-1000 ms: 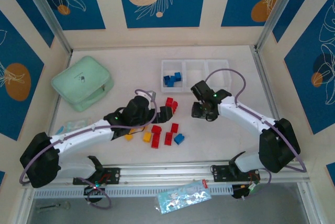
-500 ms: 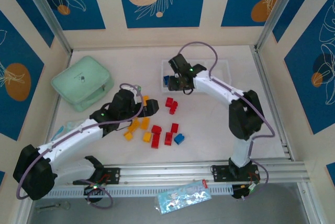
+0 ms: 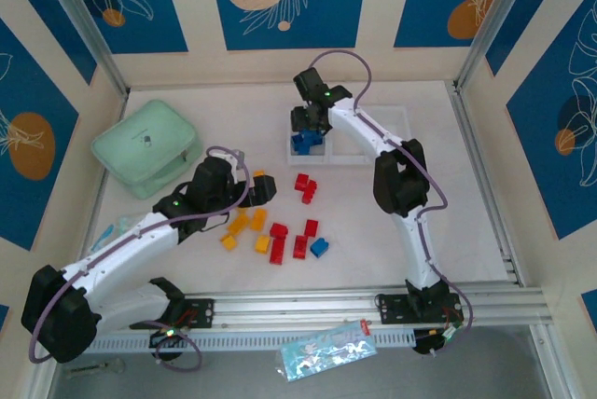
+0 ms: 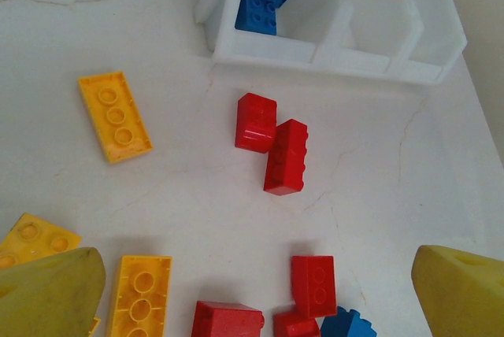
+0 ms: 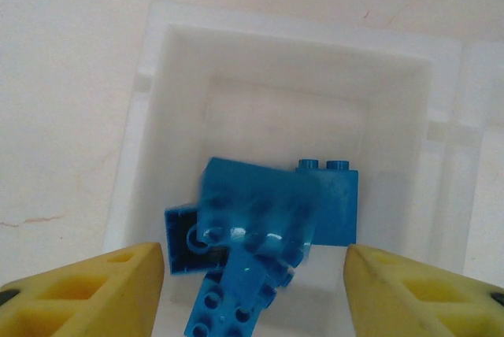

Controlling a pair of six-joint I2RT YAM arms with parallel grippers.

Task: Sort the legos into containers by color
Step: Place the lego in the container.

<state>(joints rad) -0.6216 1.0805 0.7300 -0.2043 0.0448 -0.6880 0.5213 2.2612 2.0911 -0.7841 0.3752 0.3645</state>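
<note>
White worktop: right gripper (image 5: 252,262) spread above the blue bricks (image 5: 327,203) in the tray's (image 4: 346,61) left compartment near the far edge; mid-worktop red bricks (image 4: 272,144) lie just ahead of the spread, empty left gripper (image 4: 253,274), the nearer arm.

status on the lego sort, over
Right gripper open over tray, blue bricks inside. Left gripper open above loose red bricks, yellow bricks. Green case well aside.

Blue plastic bricks (image 3: 306,141) lay piled in the low white tray's (image 3: 351,162) left compartment; red bricks (image 3: 305,185), yellow-orange bricks (image 3: 244,224) and one blue brick (image 3: 319,247) lay scattered on the tabletop (image 3: 373,222).
</note>
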